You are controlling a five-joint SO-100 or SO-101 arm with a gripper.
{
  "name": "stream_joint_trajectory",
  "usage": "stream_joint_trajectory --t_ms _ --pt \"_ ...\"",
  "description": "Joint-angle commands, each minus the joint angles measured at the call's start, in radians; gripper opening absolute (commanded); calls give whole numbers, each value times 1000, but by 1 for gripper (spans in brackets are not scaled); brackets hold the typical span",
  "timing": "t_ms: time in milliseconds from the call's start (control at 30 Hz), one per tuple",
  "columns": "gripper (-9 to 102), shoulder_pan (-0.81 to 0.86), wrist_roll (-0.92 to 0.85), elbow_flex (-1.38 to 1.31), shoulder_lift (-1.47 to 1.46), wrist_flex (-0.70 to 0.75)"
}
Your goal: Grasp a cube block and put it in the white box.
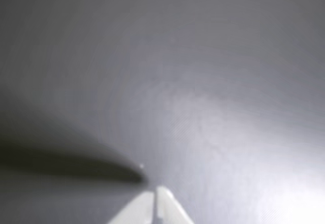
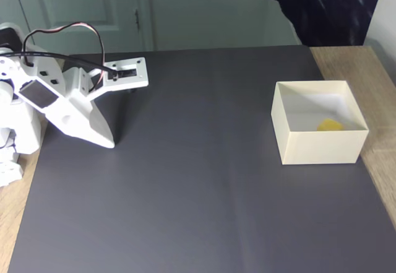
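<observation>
The square cream-white open-topped box [image 2: 318,146] is sitting on the right side of the dark grey mat [image 2: 198,186] in the fixed view, at the mat's edge beside the bare wood of the bench [image 2: 371,69]. The small bright yellow cube block [image 2: 330,125] is lying inside it on the pale floor, toward the near right wall. The white plastic end effector [image 2: 106,142] is resting far to the left, its tips pointing down at the mat, fingers [image 1: 170,209] pressed together and holding nothing in the wrist view.
</observation>
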Motion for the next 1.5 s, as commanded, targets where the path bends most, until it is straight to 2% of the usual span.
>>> stream_joint_trajectory --t_ms 0,300,1467 --pt "0 -6 -15 -3 6 41" --pt "0 -2 -20 -3 8 110" --pt "1 3 -40 -2 8 112"
